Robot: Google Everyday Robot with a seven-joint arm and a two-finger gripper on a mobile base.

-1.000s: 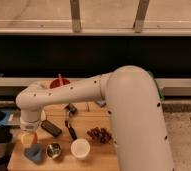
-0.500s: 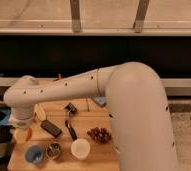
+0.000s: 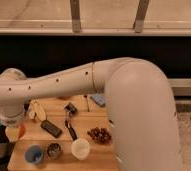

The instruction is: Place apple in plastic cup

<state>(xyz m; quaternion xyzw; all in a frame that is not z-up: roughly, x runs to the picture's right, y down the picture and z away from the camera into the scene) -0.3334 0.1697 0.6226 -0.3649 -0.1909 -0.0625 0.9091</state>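
My gripper, orange-yellow with a reddish side, hangs at the table's left edge. The gripper is shut and well above the wood. The white arm reaches in from the right and covers the back of the table. The plastic cup [image 3: 34,154], short and blue-grey, stands upright near the front left corner, below and a little to the right of the gripper. Its inside is in shadow.
A shiny metal cup [image 3: 54,150] and a larger white cup [image 3: 80,148] stand right of the blue cup. Dark red grapes [image 3: 100,134], a black flat object [image 3: 51,128], a black tool [image 3: 70,129], a banana [image 3: 36,110] and a blue item [image 3: 98,100] lie on the wooden table [image 3: 96,156].
The arm has swung left. The gripper has moved from beside the blue cup up and out to the table's left edge. The cups have not moved.
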